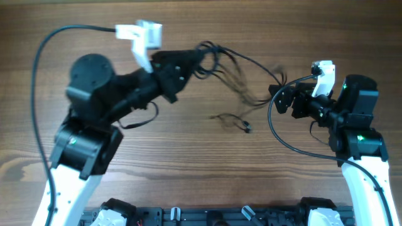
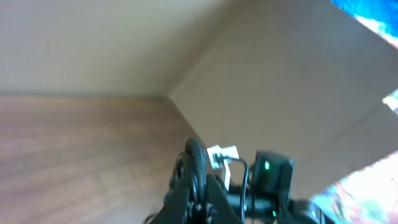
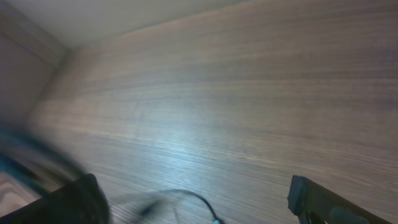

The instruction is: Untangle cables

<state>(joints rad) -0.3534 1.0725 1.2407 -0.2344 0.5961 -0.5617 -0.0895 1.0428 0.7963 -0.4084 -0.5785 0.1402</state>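
Observation:
The thin dark cables (image 1: 217,59) bunch at the tip of my left gripper (image 1: 204,63), which is shut on them. From there several strands fan rightward across the wood, and one loose end with a small plug (image 1: 247,127) lies in the middle. In the left wrist view a cable loop (image 2: 196,154) stands up from between the closed fingers of the left gripper (image 2: 199,182). My right gripper (image 1: 279,100) sits at the strands' right end, open. In the right wrist view the right gripper (image 3: 193,188) stands wide, and a blurred curved cable (image 3: 189,198) lies between its fingers untouched.
Bare wooden table (image 1: 188,163) surrounds the cables. A thicker black arm cable (image 1: 289,141) loops below the right gripper, and another (image 1: 44,50) arcs over the left arm. A plain cardboard-coloured wall (image 2: 280,93) backs the table in the left wrist view, with the right arm (image 2: 270,177) in front of it.

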